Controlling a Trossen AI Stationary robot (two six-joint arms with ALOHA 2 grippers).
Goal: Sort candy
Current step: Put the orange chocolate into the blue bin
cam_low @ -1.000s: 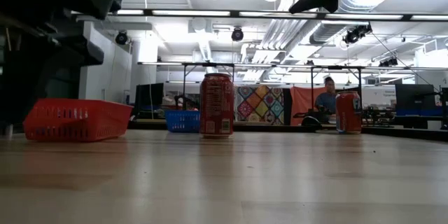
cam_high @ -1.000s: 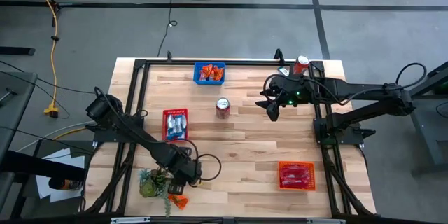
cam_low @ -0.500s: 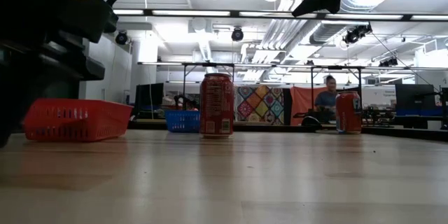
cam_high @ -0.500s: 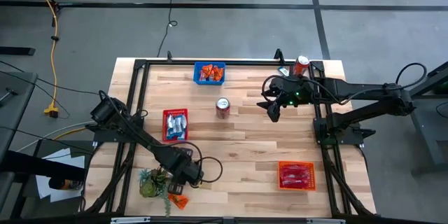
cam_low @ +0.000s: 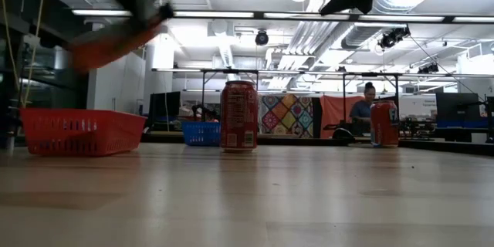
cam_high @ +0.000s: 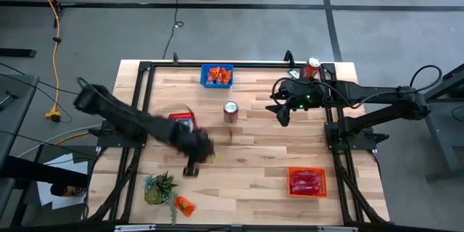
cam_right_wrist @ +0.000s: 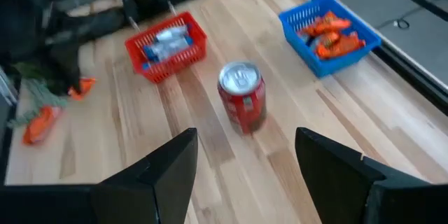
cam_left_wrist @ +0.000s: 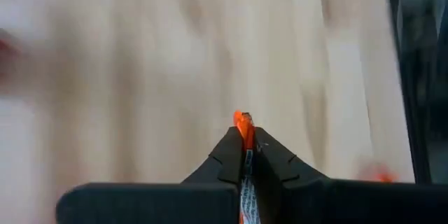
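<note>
My left jaws point(cam_left_wrist: 246, 155) are closed flat on a small orange wrapped candy packet point(cam_left_wrist: 243, 122), pinched at one end, carried above the pale wooden surface point(cam_high: 254, 156) near its middle; it looks light, thin and crinkly, likely slippery, so I judge a firm pinch across the flat face safest; my right jaws point(cam_high: 282, 115) hang wide and empty beside the red-and-silver drink can point(cam_high: 230, 111); another orange packet point(cam_high: 185, 205) lies by the small green leafy plant point(cam_high: 156, 188).
</note>
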